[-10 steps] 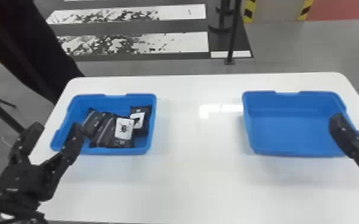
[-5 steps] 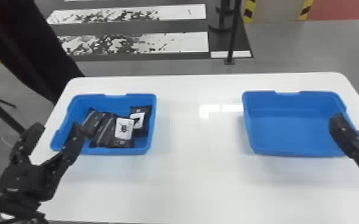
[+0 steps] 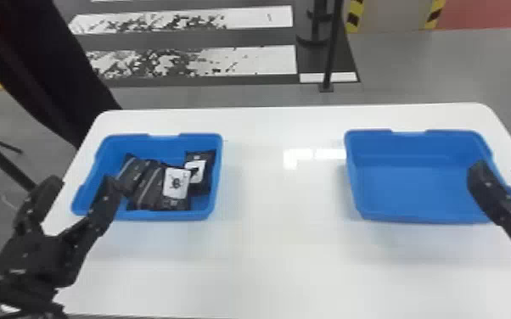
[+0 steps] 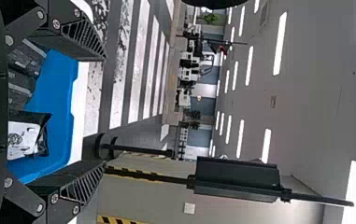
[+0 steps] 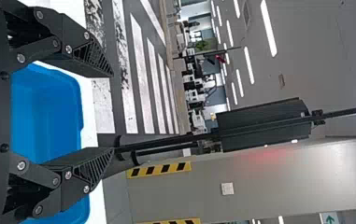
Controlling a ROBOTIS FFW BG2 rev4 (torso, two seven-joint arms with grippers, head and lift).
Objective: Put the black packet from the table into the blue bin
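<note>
Black packets, some white-labelled, lie in the left-hand blue plastic bin on a white table. The black left gripper hangs, fingers spread, by its near left corner; the black right gripper, likewise spread, by the right-hand blue plastic bin's right side.

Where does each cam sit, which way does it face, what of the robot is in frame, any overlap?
Head view: on the head, forward and down at the white table; left gripper and right gripper in frame.
Left wrist view: on the left wrist, outward past its own fingers, over the left blue bin.
Right wrist view: on the right wrist, outward past its own fingers, over the right blue bin.
Head and left wrist share the black packets.
</note>
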